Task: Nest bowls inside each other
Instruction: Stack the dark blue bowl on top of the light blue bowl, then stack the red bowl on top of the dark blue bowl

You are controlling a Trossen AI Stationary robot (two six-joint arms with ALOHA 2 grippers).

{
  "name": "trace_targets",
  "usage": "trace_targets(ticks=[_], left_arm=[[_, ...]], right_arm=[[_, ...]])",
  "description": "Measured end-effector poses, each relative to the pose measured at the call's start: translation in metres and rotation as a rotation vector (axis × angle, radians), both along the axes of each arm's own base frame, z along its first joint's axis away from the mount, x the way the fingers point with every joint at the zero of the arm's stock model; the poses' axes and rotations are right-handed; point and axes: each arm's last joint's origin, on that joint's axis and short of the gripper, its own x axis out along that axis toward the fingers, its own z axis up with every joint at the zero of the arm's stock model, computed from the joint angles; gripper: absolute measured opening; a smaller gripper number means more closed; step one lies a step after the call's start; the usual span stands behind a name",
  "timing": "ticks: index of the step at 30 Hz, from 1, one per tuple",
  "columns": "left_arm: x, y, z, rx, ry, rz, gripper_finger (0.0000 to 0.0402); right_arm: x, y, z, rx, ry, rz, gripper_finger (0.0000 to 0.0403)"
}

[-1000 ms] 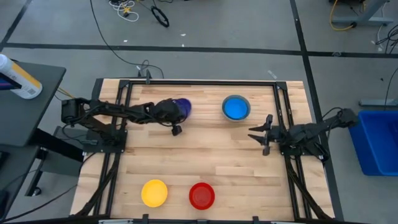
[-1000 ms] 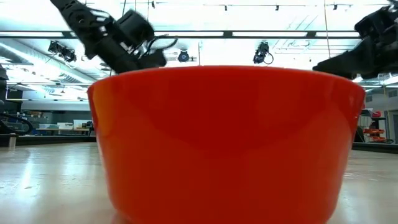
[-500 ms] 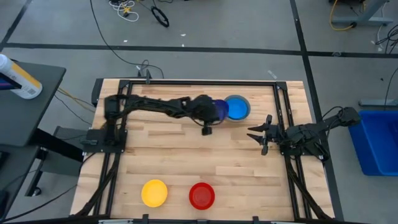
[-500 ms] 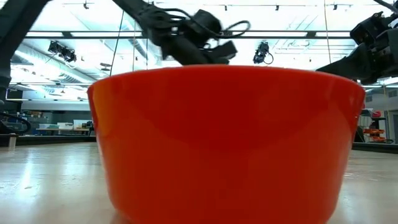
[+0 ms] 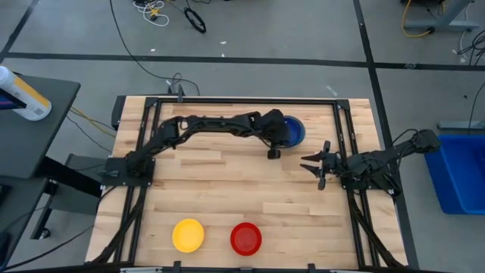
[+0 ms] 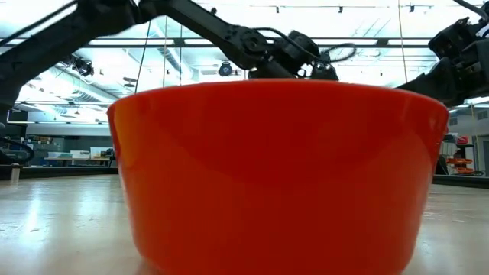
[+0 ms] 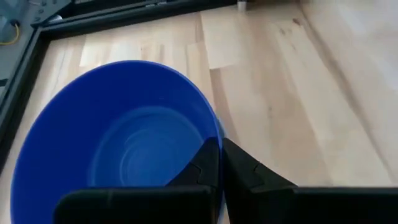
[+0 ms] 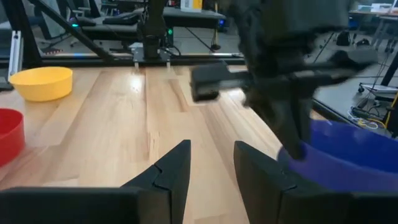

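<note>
My left gripper (image 5: 279,136) is shut on the dark blue bowl (image 5: 292,130) at the table's far right. In the high view this bowl covers the spot beneath it, so the light blue and grey bowls are mostly hidden. The left wrist view looks into the dark blue bowl (image 7: 118,149). A yellow bowl (image 5: 188,235) and a red bowl (image 5: 245,238) stand on their bases near the front edge. The red bowl (image 6: 279,176) fills the low view. My right gripper (image 5: 312,164) waits open just nearer than the dark blue bowl, with nothing between its fingers (image 8: 211,163). My left gripper holds the dark blue bowl by its rim (image 7: 217,134), on the side toward the near edge. One finger (image 7: 200,165) is inside the bowl and the other (image 7: 249,174) outside its wall. The fingers slant down from the table's left. The bowl stays upright, opening up; whether it rests on a bowl beneath, I cannot tell.
A black metal frame (image 5: 242,99) runs along the table's edges. Bare wood (image 5: 227,189) lies between the far bowl and the two near bowls. A blue bin (image 5: 462,171) stands off the table to the right.
My left gripper has carried the dark blue bowl along the far side toward the table's right edge, the arm stretching out. The bowl has stayed upright and now mostly covers the light blue bowl that showed before.
</note>
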Motion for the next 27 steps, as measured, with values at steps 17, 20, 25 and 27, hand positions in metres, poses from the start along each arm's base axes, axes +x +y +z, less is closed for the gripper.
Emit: trace_targets(ticks=[17,20,25,27], left_arm=[[0.004,0.01,-0.016,-0.048,0.061,0.002,0.0051],[0.005,0.01,-0.015,-0.049,0.043,0.004,0.0094],[0.007,0.011,-0.012,-0.051,0.008,0.02,0.0169],[0.007,0.011,-0.011,-0.049,0.004,0.022,0.0197]], right_arm=[[0.001,0.001,-0.003,0.021,0.024,-0.006,0.013],[0.001,0.001,-0.003,0.028,0.022,-0.007,0.0129],[0.001,0.001,-0.003,0.029,0.022,-0.007,0.0131],[0.001,0.001,-0.003,0.029,0.022,-0.007,0.0132]])
